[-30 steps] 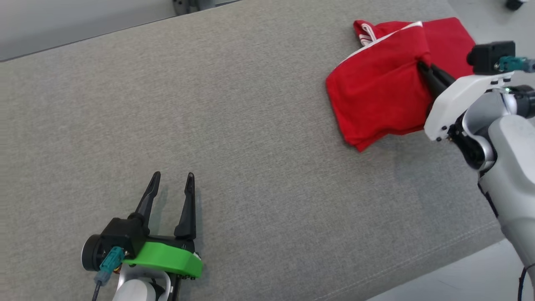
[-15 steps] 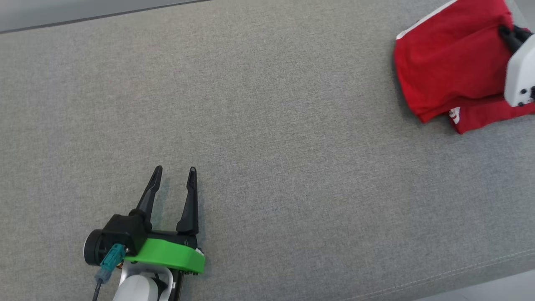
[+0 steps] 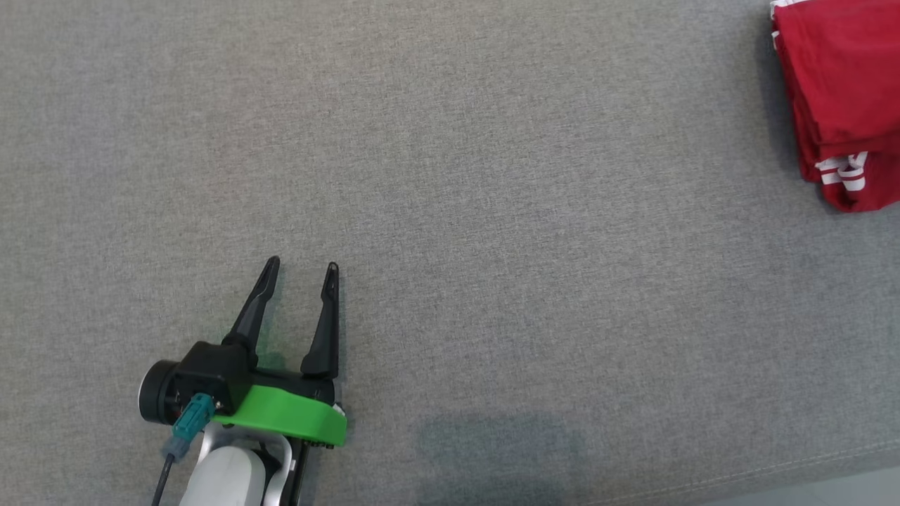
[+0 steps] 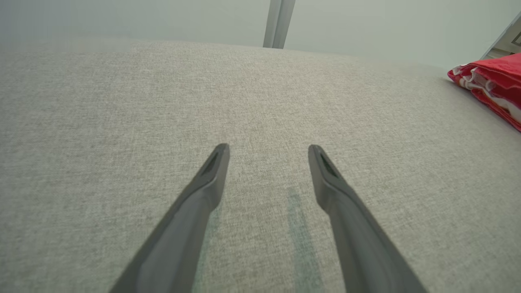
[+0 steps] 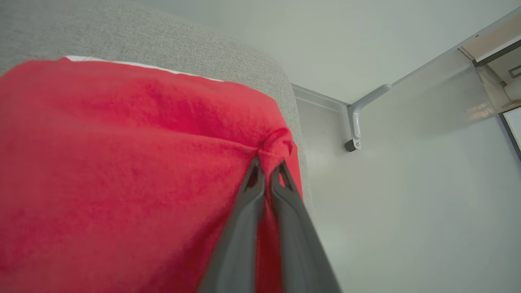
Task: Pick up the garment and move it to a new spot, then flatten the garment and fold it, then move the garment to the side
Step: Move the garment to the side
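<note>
The garment [image 3: 840, 98] is red with white stripes and lies folded at the far right of the grey cushion [image 3: 492, 211]. The left wrist view shows the garment [image 4: 494, 81] at its right edge. In the right wrist view my right gripper [image 5: 266, 165] is shut on a pinched bit of the garment [image 5: 122, 162], near the cushion's corner. My left gripper [image 3: 301, 266] stands open at the lower left, just above the cushion, with nothing between its fingers [image 4: 211, 171].
The grey cushion's front edge [image 3: 773, 467] runs along the lower right. Beyond the cushion's corner are a pale floor and a white metal bracket [image 5: 358, 122]. A grey post [image 4: 279, 22] rises behind the cushion.
The head camera has swung left, so the garment has slid toward the picture's right edge and the right arm has left the picture. The garment now shows its striped hem in front. The left gripper stays open.
</note>
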